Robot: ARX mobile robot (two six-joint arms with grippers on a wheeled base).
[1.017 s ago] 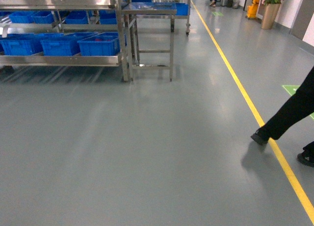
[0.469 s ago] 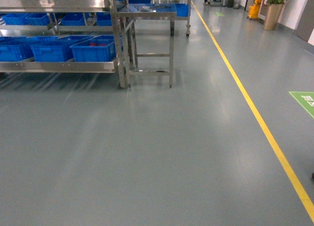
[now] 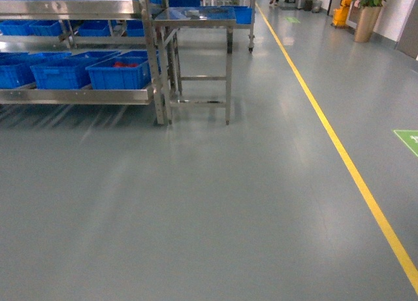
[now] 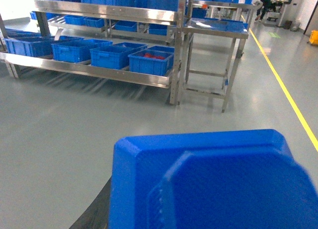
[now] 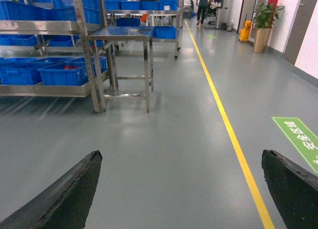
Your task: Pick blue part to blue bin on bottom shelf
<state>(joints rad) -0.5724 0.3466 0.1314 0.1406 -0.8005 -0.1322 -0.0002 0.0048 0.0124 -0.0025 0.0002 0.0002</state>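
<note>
The blue part (image 4: pixel 208 184) fills the bottom of the left wrist view, very close to the camera. My left gripper (image 4: pixel 203 219) is shut on it, and one dark finger (image 4: pixel 94 214) shows at its lower left edge. Blue bins (image 3: pixel 119 74) stand in a row on the bottom shelf (image 3: pixel 78 96) of the steel rack, far ahead on the left; the rightmost bin (image 4: pixel 150 61) holds red items. My right gripper (image 5: pixel 181 189) is open above the bare floor, nothing between its fingers. Neither gripper appears in the head view.
A small steel table (image 3: pixel 196 17) stands against the rack's right end. A yellow floor line (image 3: pixel 339 151) runs along the right, with a green floor mark (image 3: pixel 410 139) beyond it. A potted plant (image 3: pixel 369 10) and a person (image 5: pixel 202 3) are far down the aisle.
The head view has closed in on the rack and table, which now sit lower and larger. The walking person's legs at the right have left the view.
</note>
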